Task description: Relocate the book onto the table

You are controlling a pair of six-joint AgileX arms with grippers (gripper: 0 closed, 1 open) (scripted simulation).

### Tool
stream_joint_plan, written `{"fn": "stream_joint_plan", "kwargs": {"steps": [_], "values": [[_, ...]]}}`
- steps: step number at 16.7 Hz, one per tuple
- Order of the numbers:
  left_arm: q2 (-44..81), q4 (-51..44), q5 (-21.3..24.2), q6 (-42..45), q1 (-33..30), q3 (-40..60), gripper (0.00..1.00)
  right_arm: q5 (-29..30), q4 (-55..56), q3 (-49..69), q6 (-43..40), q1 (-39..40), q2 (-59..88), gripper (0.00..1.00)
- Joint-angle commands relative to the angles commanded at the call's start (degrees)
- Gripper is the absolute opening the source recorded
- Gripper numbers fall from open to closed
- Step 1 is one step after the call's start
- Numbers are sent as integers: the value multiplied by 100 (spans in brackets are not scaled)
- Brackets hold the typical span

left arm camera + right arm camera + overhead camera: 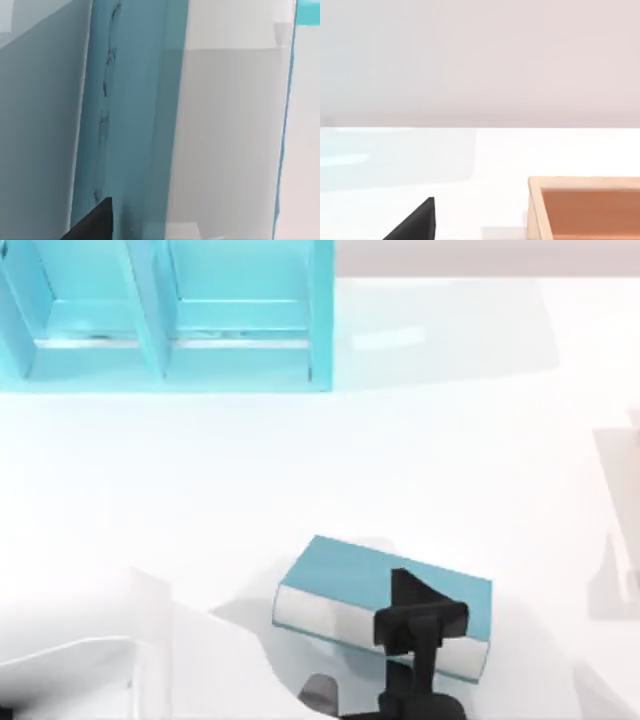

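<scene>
The book (350, 580), thick with a light teal cover and white-grey page edges, hangs tilted just above the white table (300, 460) at the front middle, casting a shadow below it. My left gripper (415, 615) reaches in from the front edge and is shut on the book's near right part, one black finger lying across the cover. In the left wrist view the book's teal cover (130, 125) and its pale page edges run close past one black fingertip (95, 222). My right arm stays parked at the right side, and one of its fingertips (417, 220) shows over bare table.
A teal shelf unit (160, 320) with open compartments stands at the back left. A wooden box (585, 210) sits on the table ahead of the right wrist. The wide middle of the table between shelf and book is bare white.
</scene>
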Motion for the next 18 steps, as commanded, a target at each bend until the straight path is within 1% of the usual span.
{"fn": "stream_joint_plan", "kwargs": {"steps": [3,8,11,14,16,18], "values": [[264,-1235,165,-1260,-460,389,100,0,0,0,0,0,0,100],[776,-3907,560,-3815,-1305,1061,100,0,0,0,0,0,0,100],[1037,-5267,801,-5095,-1733,1389,100,0,0,0,0,0,0,100],[1215,-6100,978,-5894,-2026,1609,100,0,0,0,0,0,0,100],[1274,-6353,1038,-6131,-2124,1680,100,0,0,0,0,0,0,100],[1282,-6385,1045,-6158,-2136,1688,100,0,0,0,0,0,0,100]]}}
